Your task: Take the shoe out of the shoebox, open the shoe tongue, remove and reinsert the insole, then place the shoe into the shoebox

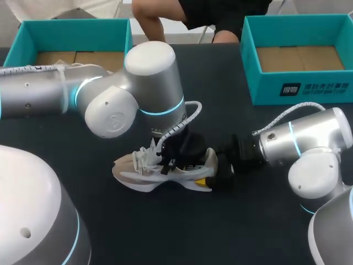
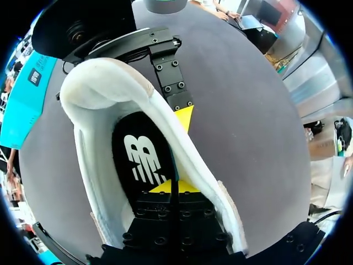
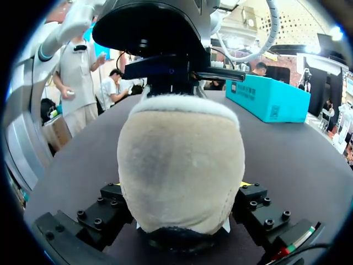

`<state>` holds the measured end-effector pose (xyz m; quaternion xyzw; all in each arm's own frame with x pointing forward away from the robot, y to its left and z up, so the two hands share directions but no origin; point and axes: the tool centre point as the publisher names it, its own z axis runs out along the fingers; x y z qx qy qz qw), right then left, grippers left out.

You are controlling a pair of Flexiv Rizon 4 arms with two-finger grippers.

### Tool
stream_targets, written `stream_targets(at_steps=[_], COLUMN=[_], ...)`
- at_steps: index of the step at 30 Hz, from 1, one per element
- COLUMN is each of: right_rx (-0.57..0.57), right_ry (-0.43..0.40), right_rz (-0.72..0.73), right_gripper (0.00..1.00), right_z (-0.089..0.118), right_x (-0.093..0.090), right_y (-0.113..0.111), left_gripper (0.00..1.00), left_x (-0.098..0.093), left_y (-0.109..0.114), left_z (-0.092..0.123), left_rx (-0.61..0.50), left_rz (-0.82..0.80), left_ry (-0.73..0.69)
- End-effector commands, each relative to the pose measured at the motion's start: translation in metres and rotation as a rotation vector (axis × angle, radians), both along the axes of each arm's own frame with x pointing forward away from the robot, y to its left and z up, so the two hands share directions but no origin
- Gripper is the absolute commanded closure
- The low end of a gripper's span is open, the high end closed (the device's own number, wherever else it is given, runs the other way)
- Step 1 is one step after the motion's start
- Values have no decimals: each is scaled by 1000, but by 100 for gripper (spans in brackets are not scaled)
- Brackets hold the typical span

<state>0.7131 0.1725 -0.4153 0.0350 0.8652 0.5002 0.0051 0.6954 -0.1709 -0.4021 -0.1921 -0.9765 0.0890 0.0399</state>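
Note:
A beige and white shoe [image 1: 143,179] with white laces stands on its sole mid-table, toe to the left. My left gripper [image 1: 177,156] reaches down into its opening. In the left wrist view the left gripper [image 2: 165,186] is shut, its yellow tips on the black insole [image 2: 140,154] with a white logo; whether it pinches the insole does not show. My right gripper [image 1: 219,168] comes in from the right and clamps the heel. In the right wrist view the padded heel [image 3: 182,160] fills the right gripper [image 3: 179,190], one finger on each side. One of its fingers [image 2: 174,83] presses the side of the heel low down, by the sole.
Two teal shoeboxes stand open at the back, one at the left [image 1: 71,27] and one at the right [image 1: 298,91]. The dark table [image 1: 83,149] has bare surface in front of and beside the shoe.

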Motion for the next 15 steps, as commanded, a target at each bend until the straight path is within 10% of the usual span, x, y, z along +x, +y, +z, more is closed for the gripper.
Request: stream_targets(at_steps=[1,15], right_rx=[-5,-5], right_ry=[0,0], right_rz=[-2,-2], right_gripper=[100,100], right_z=[-3,-3], right_x=[1,1], right_y=[4,4], left_gripper=[100,100], left_x=[-3,-7], left_y=[11,27], left_z=[17,53], left_rx=[-10,-47], left_rz=[-10,-19], left_ry=[11,93])
